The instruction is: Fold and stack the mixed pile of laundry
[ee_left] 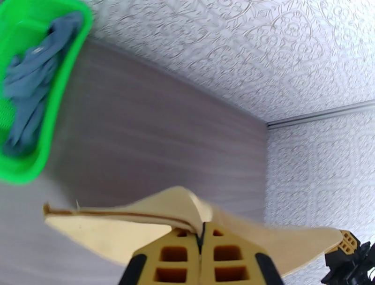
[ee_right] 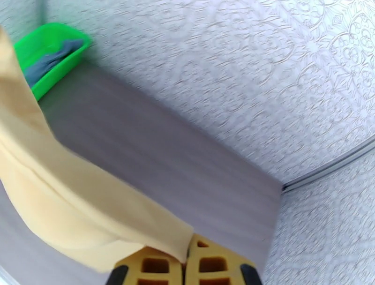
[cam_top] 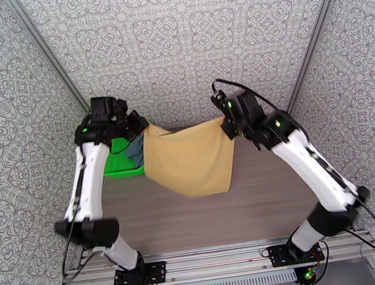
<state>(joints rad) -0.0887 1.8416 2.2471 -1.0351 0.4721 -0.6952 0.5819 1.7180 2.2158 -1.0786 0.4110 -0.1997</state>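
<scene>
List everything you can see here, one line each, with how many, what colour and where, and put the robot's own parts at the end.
tan cloth: one, mustard-tan, hanging spread between the two grippers over the table
blue-grey garment: one, slate blue-grey, crumpled inside the green basket
green basket: one, bright green, far left of the table
table: one, grey wood grain, under the basket and cloth
walls: three sides, pale with a grey ornamental pattern, around the table
left gripper: one, yellow fingers, shut on one upper corner of the tan cloth
right gripper: one, yellow fingers, shut on the other upper corner
</scene>
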